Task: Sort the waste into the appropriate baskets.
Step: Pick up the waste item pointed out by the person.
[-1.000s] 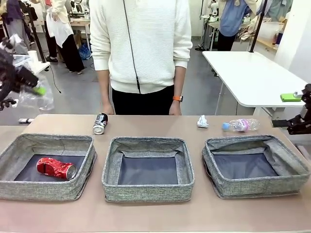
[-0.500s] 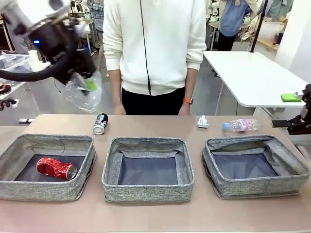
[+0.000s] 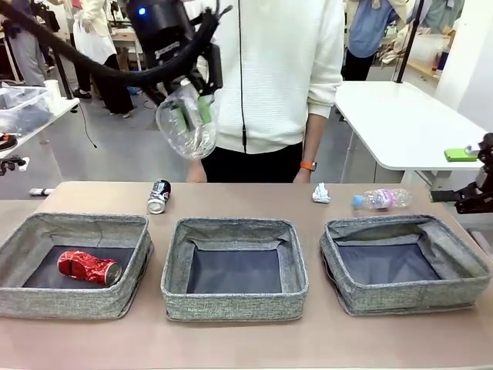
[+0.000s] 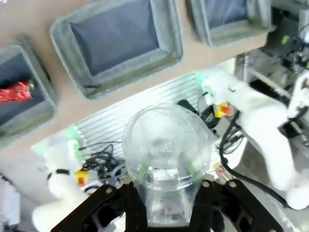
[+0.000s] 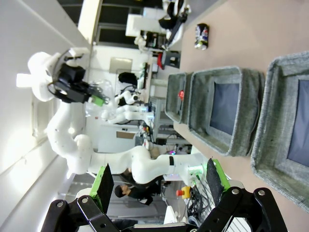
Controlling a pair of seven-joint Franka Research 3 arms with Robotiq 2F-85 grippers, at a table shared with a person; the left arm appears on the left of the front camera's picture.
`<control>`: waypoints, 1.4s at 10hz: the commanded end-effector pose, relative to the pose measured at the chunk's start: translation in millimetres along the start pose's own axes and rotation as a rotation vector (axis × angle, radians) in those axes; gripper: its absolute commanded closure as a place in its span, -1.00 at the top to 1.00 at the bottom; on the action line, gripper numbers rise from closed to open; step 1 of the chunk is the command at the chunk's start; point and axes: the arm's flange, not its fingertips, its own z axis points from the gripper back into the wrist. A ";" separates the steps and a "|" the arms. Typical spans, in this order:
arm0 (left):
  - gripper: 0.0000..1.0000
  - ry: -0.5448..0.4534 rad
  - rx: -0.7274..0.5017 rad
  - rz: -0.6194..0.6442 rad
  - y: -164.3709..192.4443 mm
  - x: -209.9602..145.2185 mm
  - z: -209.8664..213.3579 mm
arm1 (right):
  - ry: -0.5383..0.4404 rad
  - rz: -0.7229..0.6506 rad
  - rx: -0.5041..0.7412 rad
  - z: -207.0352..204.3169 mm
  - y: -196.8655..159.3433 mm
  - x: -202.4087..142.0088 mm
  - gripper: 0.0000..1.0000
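High above the table's far edge, my left gripper (image 3: 189,114) is shut on a clear plastic cup (image 3: 187,129). In the left wrist view the cup (image 4: 166,150) sits between the jaws of that gripper (image 4: 166,195), mouth away from the camera. Three grey baskets stand in a row: left (image 3: 77,222), middle (image 3: 231,225), right (image 3: 385,223). A crushed red can (image 3: 88,267) lies in the left one. Behind the baskets lie a black-and-silver can (image 3: 159,196), a paper wad (image 3: 321,193) and a pink-labelled bottle (image 3: 381,199). My right gripper (image 5: 159,181) is open and holds nothing; it shows at the table's right edge.
A person in a white sweater (image 3: 269,69) stands at the far side, close behind the held cup, hands low near the table edge. A white side table (image 3: 400,123) is at the back right. Bare table lies in front of the baskets.
My left arm has swung from the far left toward the middle, carrying the cup rightward. The person has stepped a little to the right. The right arm has not moved.
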 end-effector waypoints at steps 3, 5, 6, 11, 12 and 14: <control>-0.38 0.045 -0.039 -0.022 -41.2 19.6 28.4 | -0.003 0.001 0.014 1.0 2.4 0.8 1.00; -0.38 0.050 -0.123 -0.031 -44.4 20.2 35.5 | -0.003 0.001 0.014 1.0 2.4 0.8 1.00; -0.38 0.033 -0.180 -0.048 -45.2 20.9 40.7 | -0.003 0.001 0.014 1.0 2.4 0.8 1.00; -0.38 0.030 -0.201 -0.070 -46.1 24.2 42.0 | -0.003 0.001 0.014 1.0 2.4 0.8 1.00; -0.38 0.030 -0.201 -0.070 -46.1 24.2 42.0 | -0.003 0.001 0.014 1.0 2.4 0.8 1.00; -0.38 0.030 -0.201 -0.070 -46.1 24.2 42.0 | -0.003 0.001 0.014 1.0 2.4 0.8 1.00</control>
